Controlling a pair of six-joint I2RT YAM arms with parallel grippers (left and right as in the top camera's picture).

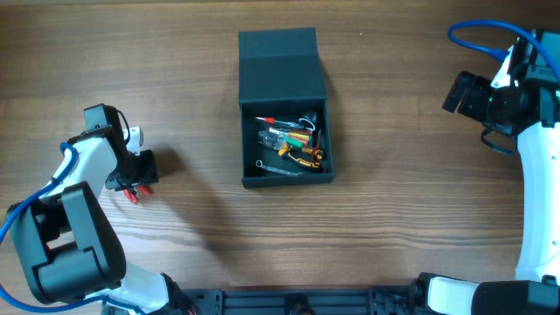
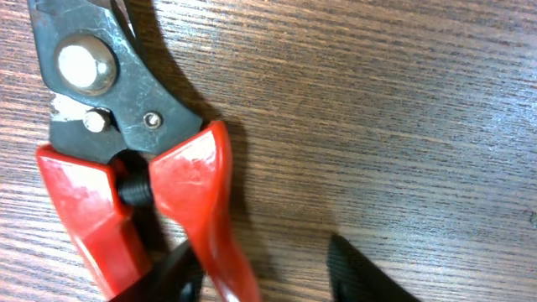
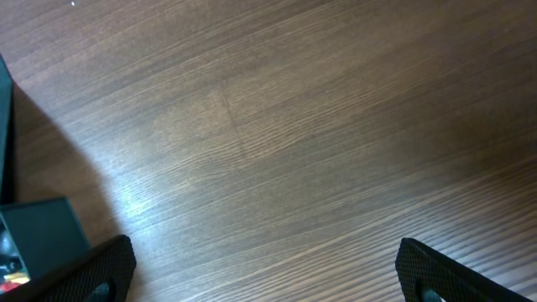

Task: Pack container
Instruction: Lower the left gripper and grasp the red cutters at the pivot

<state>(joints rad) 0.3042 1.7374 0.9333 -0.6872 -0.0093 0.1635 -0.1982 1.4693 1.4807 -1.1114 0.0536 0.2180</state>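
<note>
The dark teal-grey container [image 1: 251,140] stands open at the table's middle, its flap lid [image 1: 280,66] folded back. Several small tools [image 1: 293,142] lie inside. Its corner shows in the right wrist view [image 3: 42,235]. Red-handled cutters [image 2: 126,151] lie on the table at the left; only their red handle tips [image 1: 133,195] show overhead. My left gripper [image 2: 268,281] is open and low over them, with one red handle between its fingers; it also shows overhead [image 1: 140,178]. My right gripper [image 3: 264,268] is open and empty over bare wood, far right overhead [image 1: 459,92].
The table is brown wood grain [image 1: 402,219]. A blue cable [image 1: 477,39] loops by the right arm at the back right. The arm bases [image 1: 66,241] stand at the front corners.
</note>
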